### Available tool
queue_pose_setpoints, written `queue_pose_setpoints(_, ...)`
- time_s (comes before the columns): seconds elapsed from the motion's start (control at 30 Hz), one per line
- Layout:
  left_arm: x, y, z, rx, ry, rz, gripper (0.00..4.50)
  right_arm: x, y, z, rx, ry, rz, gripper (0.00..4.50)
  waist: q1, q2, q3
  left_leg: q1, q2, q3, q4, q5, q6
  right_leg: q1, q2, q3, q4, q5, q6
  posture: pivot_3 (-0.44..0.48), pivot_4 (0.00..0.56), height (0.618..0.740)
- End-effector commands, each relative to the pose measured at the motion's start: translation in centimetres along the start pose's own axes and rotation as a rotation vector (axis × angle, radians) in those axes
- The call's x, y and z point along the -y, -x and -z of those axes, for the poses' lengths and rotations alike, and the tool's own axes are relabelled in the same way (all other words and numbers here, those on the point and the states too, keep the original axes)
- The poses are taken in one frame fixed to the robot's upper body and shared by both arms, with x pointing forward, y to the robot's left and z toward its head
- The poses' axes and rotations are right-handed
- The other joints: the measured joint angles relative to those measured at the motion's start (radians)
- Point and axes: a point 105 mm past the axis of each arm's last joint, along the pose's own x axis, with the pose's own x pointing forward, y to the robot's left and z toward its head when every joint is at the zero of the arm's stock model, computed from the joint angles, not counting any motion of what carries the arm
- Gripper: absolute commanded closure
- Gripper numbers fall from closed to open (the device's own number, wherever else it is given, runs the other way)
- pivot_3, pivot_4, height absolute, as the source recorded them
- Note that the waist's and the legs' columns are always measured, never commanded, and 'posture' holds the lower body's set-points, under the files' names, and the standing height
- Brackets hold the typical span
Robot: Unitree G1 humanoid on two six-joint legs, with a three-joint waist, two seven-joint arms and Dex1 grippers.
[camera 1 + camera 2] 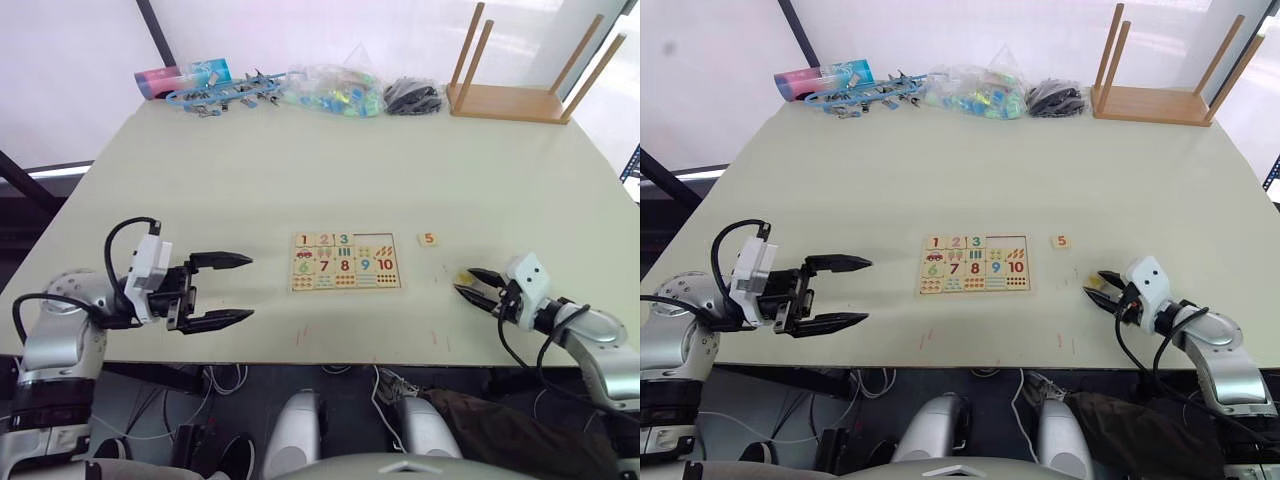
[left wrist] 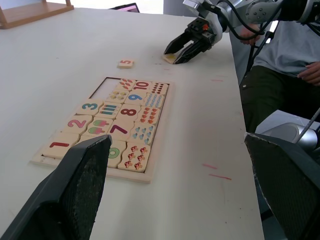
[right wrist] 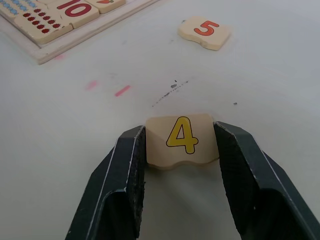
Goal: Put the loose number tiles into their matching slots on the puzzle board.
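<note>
Bare pale surface [image 1: 250, 180] surrounds the flat light-wood puzzle board [image 1: 345, 262]. The right claw [image 3: 182, 137] grips the yellow 4 tile [image 3: 183, 139] near the front edge; the orange 5 tile [image 1: 429, 239] lies beside the board. The left claw [image 1: 232, 290] gapes wide, holding nothing.

The puzzle board [image 1: 345, 262] and the 4 tile [image 3: 182, 139] are smooth pale wood; the counter [image 1: 300, 170] looks matt.

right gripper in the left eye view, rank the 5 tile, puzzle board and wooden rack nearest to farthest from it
From the right gripper, which grips the 4 tile:
1. 5 tile, loose on the table just right of the board.
2. Puzzle board, mid-table, towards the left arm.
3. Wooden rack, at the far right corner.
</note>
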Motion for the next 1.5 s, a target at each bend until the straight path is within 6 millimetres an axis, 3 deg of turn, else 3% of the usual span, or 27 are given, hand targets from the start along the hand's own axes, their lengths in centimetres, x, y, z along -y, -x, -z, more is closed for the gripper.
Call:
queue_pose_setpoints(0.03, 0.2, 0.1, -0.9, 0.024, -0.04, 0.032, 0.0, 0.3, 0.8, -0.7, 0.023, -0.018, 0.08, 2.95, 0.0, 0.0, 0.0, 0.0, 0.0, 0.0, 0.0, 0.0, 0.0, 0.0, 0.0, 0.0, 0.0, 0.0, 0.0, 0.0, 0.15, 0.74)
queue_pose_setpoints(0.2, 0.4, 0.0, -1.0, 0.028, -0.042, 0.035, 0.0, -0.7, 1.5, -1.1, 0.038, -0.107, 0.224, 2.95, 0.0, 0.0, 0.0, -0.001, 0.0, 0.0, 0.0, 0.0, 0.0, 0.0, 0.0, 0.0, 0.0, 0.0, 0.0, 0.0, 0.15, 0.74)
queue_pose_setpoints(0.5, 0.1, -0.7, -1.4, 0.047, -0.054, 0.067, 0.0, -4.7, 1.4, -2.5, 0.061, -0.298, 0.454, 2.95, -0.003, 0.0, 0.0, -0.001, 0.002, 0.0, -0.001, -0.002, -0.004, -0.002, -0.001, 0.0, 0.0, 0.0, 0.0, 0.0, 0.15, 0.74)
queue_pose_setpoints(0.73, -0.2, -1.1, -1.6, 0.054, -0.064, 0.083, 0.0, -5.9, 0.6, -2.3, 0.051, -0.38, 0.539, 2.95, -0.005, 0.0, 0.0, -0.001, 0.002, 0.0, -0.003, -0.003, -0.005, -0.003, -0.001, 0.0, -0.001, 0.0, 0.0, 0.0, 0.15, 0.74)
queue_pose_setpoints(1.03, 0.0, -1.2, -1.6, 0.058, -0.064, 0.091, 0.0, -6.1, 0.2, -1.7, 0.048, -0.428, 0.559, 2.95, -0.018, 0.0, 0.0, -0.004, 0.001, 0.0, -0.004, -0.001, -0.002, -0.005, -0.001, 0.0, -0.002, 0.0, 0.0, 0.0, 0.15, 0.74)
queue_pose_setpoints(1.13, 0.1, -0.9, -1.7, 0.057, -0.063, 0.089, 0.0, -6.5, 0.2, -2.0, 0.072, -0.432, 0.525, 1.82, -0.022, 0.0, 0.0, -0.004, 0.001, 0.0, -0.004, -0.001, -0.002, -0.005, -0.001, 0.0, -0.002, -0.001, 0.0, 0.0, 0.15, 0.74)
queue_pose_setpoints(1.2, 0.2, -0.8, -1.7, 0.056, -0.062, 0.087, 0.0, -6.5, 0.3, -2.3, 0.089, -0.426, 0.517, 1.46, -0.024, 0.0, 0.0, -0.004, 0.001, 0.0, -0.004, -0.001, -0.002, -0.005, -0.001, 0.0, -0.002, -0.001, 0.0, 0.0, 0.15, 0.74)
queue_pose_setpoints(1.3, 0.4, -0.6, -1.7, 0.054, -0.06, 0.083, 0.0, -6.3, 0.8, -3.0, 0.132, -0.376, 0.49, 0.11, -0.027, 0.0, 0.0, -0.004, 0.001, -0.001, -0.004, -0.001, -0.002, -0.005, -0.001, 0.0, -0.002, -0.001, 0.0, 0.0, 0.15, 0.74)
queue_pose_setpoints(1.5, 0.7, -0.3, -1.6, 0.053, -0.053, 0.067, 0.0, -5.7, 2.5, -3.8, 0.185, -0.252, 0.31, 0.04, -0.027, 0.0, 0.0, -0.004, 0.001, -0.001, -0.004, -0.001, -0.002, -0.005, -0.001, 0.0, -0.002, -0.002, 0.003, 0.0, 0.15, 0.74)
